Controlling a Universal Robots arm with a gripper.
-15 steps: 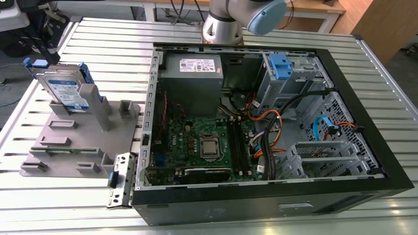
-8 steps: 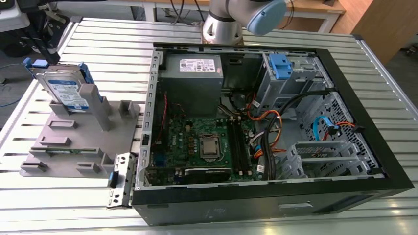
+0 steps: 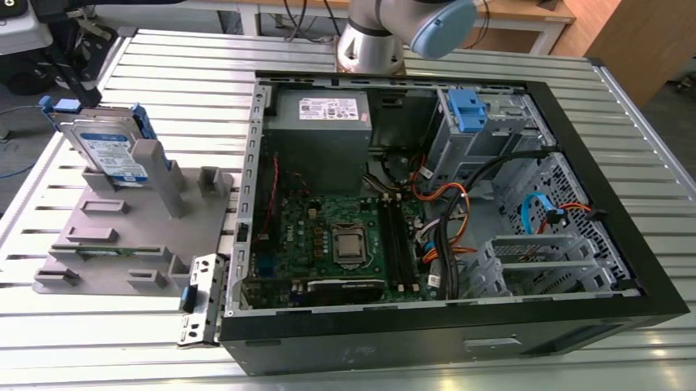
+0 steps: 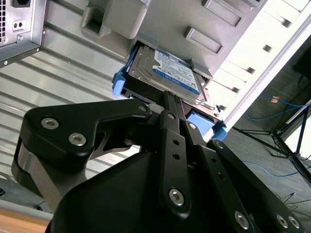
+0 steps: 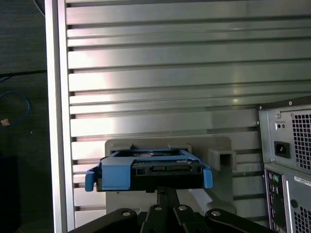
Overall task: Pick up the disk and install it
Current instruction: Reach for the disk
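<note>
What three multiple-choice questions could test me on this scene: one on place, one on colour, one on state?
1. Where is the disk? A) in the grey holder beside the computer case B) inside the case C) on the floor
2. What colour is its bracket? A) red B) blue C) green
3. The computer case is: A) closed B) open C) wrapped

1 A: it stands in the holder, outside the case.
2 B: blue tabs show in both wrist views.
3 B: its motherboard shows.

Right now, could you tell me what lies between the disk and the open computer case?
In the exterior view, grey upright posts of the holder stand between the disk and the computer case.
</note>
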